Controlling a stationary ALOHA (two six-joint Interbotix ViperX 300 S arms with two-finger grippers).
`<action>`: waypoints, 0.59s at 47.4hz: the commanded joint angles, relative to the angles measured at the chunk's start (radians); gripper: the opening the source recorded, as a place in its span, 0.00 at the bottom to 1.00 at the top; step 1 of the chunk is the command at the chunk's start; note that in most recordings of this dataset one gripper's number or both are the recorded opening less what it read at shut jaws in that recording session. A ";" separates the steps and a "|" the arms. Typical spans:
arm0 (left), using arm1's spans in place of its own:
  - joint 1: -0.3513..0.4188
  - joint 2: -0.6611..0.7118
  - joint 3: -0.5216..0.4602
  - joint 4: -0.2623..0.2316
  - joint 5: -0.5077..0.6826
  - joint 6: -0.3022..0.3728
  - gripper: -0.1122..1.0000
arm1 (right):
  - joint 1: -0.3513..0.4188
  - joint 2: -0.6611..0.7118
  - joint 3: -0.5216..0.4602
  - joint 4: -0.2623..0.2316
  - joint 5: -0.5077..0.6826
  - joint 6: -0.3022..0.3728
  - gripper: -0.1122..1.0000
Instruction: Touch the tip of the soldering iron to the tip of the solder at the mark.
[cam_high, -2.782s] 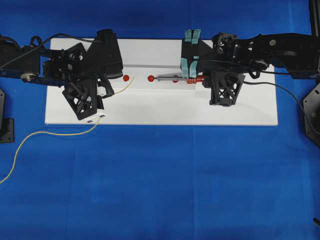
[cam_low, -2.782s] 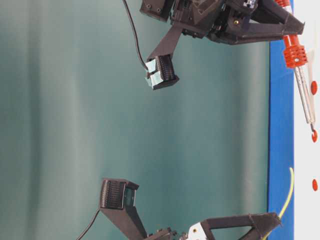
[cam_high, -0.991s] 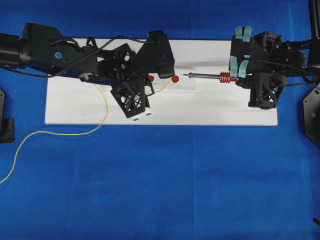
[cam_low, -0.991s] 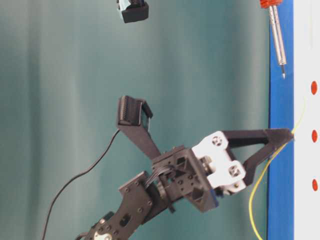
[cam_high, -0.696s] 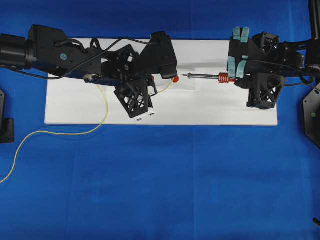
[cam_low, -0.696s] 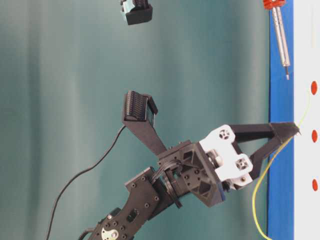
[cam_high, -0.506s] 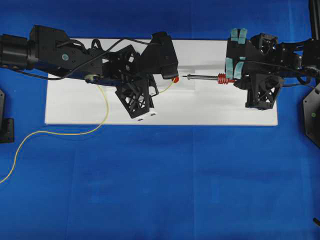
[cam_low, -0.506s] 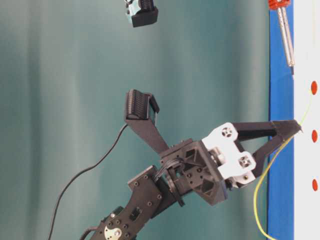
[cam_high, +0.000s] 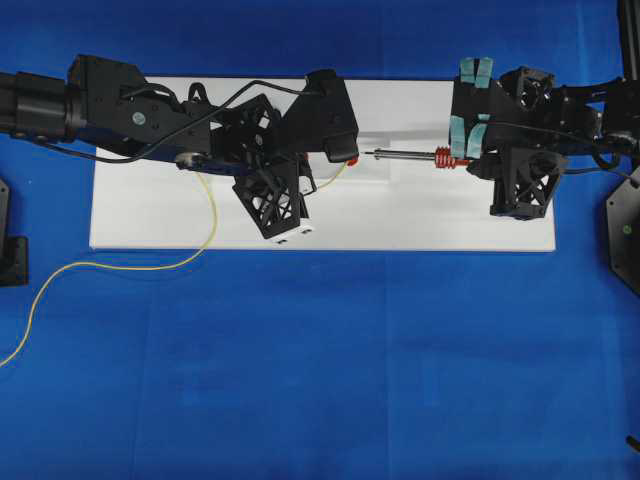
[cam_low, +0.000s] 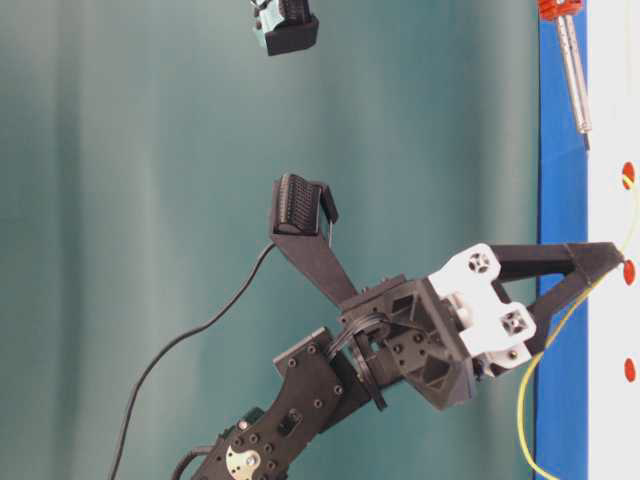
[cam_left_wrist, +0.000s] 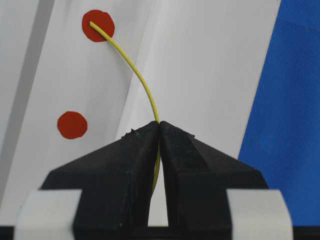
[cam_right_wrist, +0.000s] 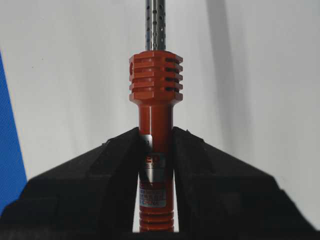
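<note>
The solder (cam_left_wrist: 141, 81) is pinched between the closed jaws of the left pincer (cam_left_wrist: 159, 131), and its free end is laid on a red dot (cam_left_wrist: 98, 25) printed on the white board (cam_high: 400, 215). A second red dot (cam_left_wrist: 72, 124) is seen nearer the pincer, to the left of the wire. In the overhead view the left pincer (cam_high: 312, 183) is held over the middle of the board, and the rest of the solder (cam_high: 120, 264) is trailed off the near edge onto the blue table (cam_high: 330, 360), curving away to the left.

The soldering iron (cam_right_wrist: 155, 125) is clamped by its red-orange handle between the jaws of the right pincer (cam_right_wrist: 156, 145), with the silver shaft pointed away from the camera. From overhead the iron (cam_high: 410, 155) is held level over the right half of the board by the right pincer (cam_high: 470, 158), its tip directed left toward the dot and close to it; whether tip and solder are touching cannot be told.
</note>
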 joint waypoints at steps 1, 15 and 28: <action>-0.003 -0.015 -0.023 0.002 -0.003 -0.002 0.11 | 0.002 0.002 -0.028 -0.002 -0.008 0.002 0.16; -0.008 -0.017 -0.017 0.002 -0.002 -0.003 0.11 | 0.002 0.064 -0.069 -0.002 -0.005 0.002 0.16; -0.008 -0.018 -0.015 0.002 -0.002 0.000 0.11 | 0.002 0.117 -0.084 -0.002 0.009 0.002 0.16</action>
